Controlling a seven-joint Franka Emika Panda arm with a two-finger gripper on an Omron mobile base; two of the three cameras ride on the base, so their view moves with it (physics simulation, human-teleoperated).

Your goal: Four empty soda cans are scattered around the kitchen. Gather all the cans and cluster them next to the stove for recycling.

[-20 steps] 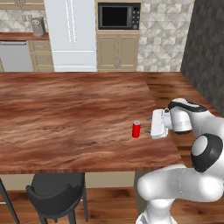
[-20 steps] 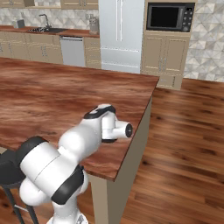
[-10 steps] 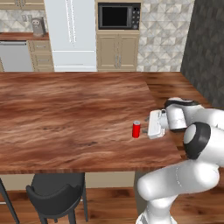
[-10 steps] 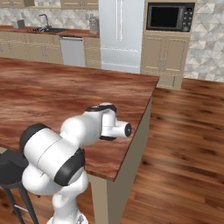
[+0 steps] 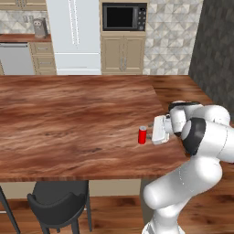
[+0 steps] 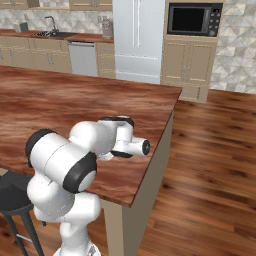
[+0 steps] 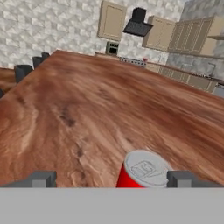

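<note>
Standing upright on the wooden tabletop (image 5: 68, 119), a red can (image 5: 142, 135) with a silver top sits near the tabletop's right edge, toward the front right corner in the left base view. The end effector (image 5: 154, 130) is held level just to the right of the can, pointing at it, with a narrow gap between them in the left base view; contact cannot be confirmed. The jaws are spread wide and hold nothing. In the hand view, the can (image 7: 142, 170) appears at the bottom centre, between the two dark fingertips (image 7: 41, 179) and nearer the right one, with its silver lid and pull tab facing up. The white arm (image 5: 205, 137) bends over the tabletop's right edge from the base below. In the right base view, the arm's wrist (image 6: 122, 140) lies low over the tabletop (image 6: 60, 100) near its front corner. A black stool (image 5: 59, 203) stands under the front edge of the tabletop. Behind the tabletop, a white fridge (image 5: 75, 34) stands beside a built-in microwave (image 5: 124, 17) set in beige cabinets. The right base view also shows a sink (image 6: 52, 34) on the rear counter and a steel dishwasher (image 6: 83, 57) below it.
</note>
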